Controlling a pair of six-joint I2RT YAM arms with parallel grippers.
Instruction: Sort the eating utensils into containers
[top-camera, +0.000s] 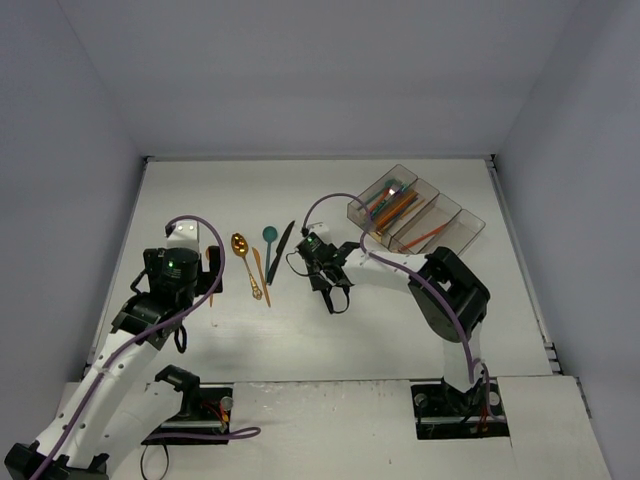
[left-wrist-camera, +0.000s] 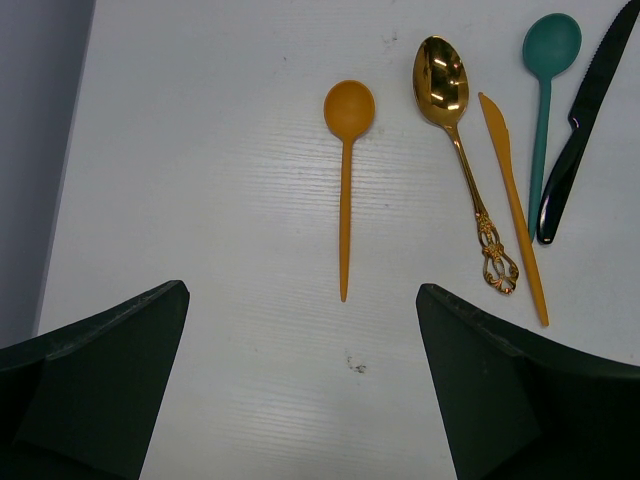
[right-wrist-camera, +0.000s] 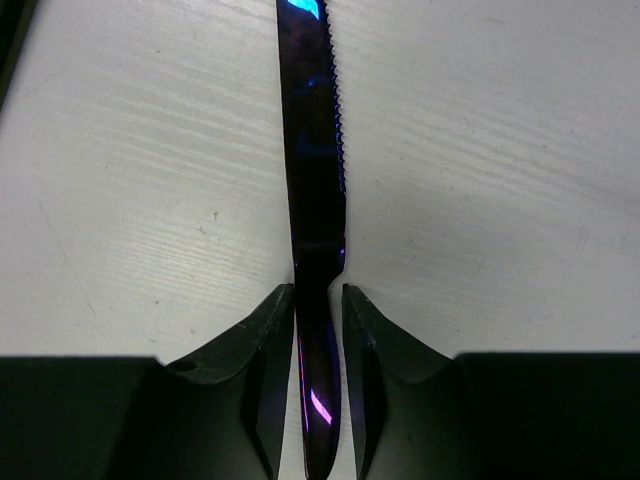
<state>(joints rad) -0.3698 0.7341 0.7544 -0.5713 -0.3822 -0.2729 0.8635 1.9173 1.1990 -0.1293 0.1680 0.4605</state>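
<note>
Left wrist view: the left gripper (left-wrist-camera: 302, 290) hangs over the white table (left-wrist-camera: 200, 150) with its jaws spread wide and nothing between them. Just beyond the gap, at 12 o'clock, lies an orange plastic spoon (left-wrist-camera: 346, 190), bowl pointing away. At 1 o'clock lies a gold spoon with an ornate handle (left-wrist-camera: 465, 165). Beside it are an orange plastic knife (left-wrist-camera: 513, 200), a teal plastic spoon (left-wrist-camera: 543, 110) and a black serrated knife (left-wrist-camera: 575, 140). All of these lie loose on the table, roughly parallel.

In the right wrist view, the right gripper (right-wrist-camera: 318, 295) has its fingers (right-wrist-camera: 270, 330) drawn in tight on either side of the handle of a dark glossy knife (right-wrist-camera: 315, 150). The toothed blade runs straight out to 12 o'clock over the table. Whether the blade rests on the surface I cannot tell.

From above, the row of four clear smoky-grey bins (top-camera: 462, 232) sits at about 2 o'clock from the right gripper, at the far right of the table. The two bins at the left end hold orange and teal utensils (top-camera: 393, 203), too small to tell apart. The fourth bin holds a single orange piece (top-camera: 425, 238).
</note>
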